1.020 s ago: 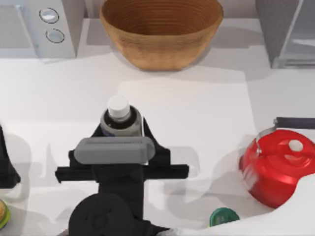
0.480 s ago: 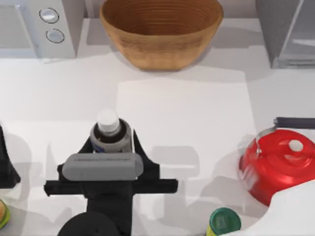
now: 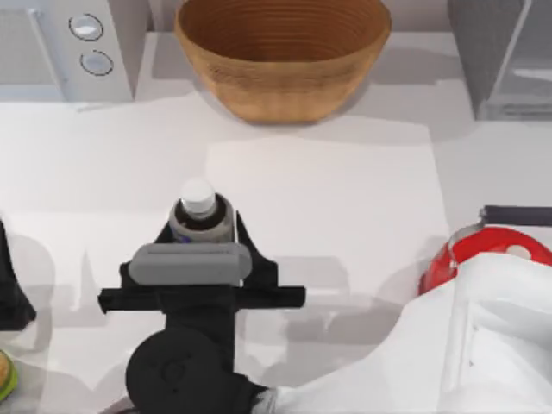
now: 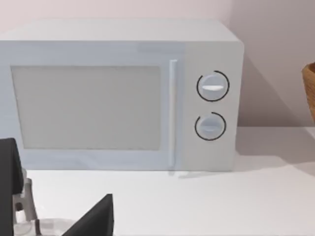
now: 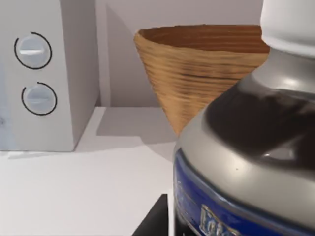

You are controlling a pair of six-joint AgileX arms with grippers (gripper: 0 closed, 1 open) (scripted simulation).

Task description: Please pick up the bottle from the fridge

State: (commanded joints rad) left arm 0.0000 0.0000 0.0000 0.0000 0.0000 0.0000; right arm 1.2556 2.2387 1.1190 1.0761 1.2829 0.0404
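Note:
The bottle (image 3: 197, 200), greyish with a white cap and a blue band, stands upright left of the table's centre. My right gripper (image 3: 203, 231) is shut on it, a black finger on each side of its body. From the right wrist the bottle (image 5: 246, 147) is seen very close, with one black finger (image 5: 153, 221) beside it. The fridge (image 3: 500, 52), a grey cabinet with a pale door panel, stands at the back right, far from the bottle. My left gripper (image 3: 7, 285) stays parked at the table's left edge, its fingers (image 4: 93, 219) apart.
A wicker bowl (image 3: 283, 56) sits at the back centre and a microwave (image 3: 69, 47) with two knobs at the back left. The red kettle (image 3: 450, 257) at the right is largely covered by my right arm's white forearm (image 3: 448, 345).
The right gripper with the bottle drifted left and toward the front, then back a little. Its white forearm swung in over the kettle and now hides the green-lidded container.

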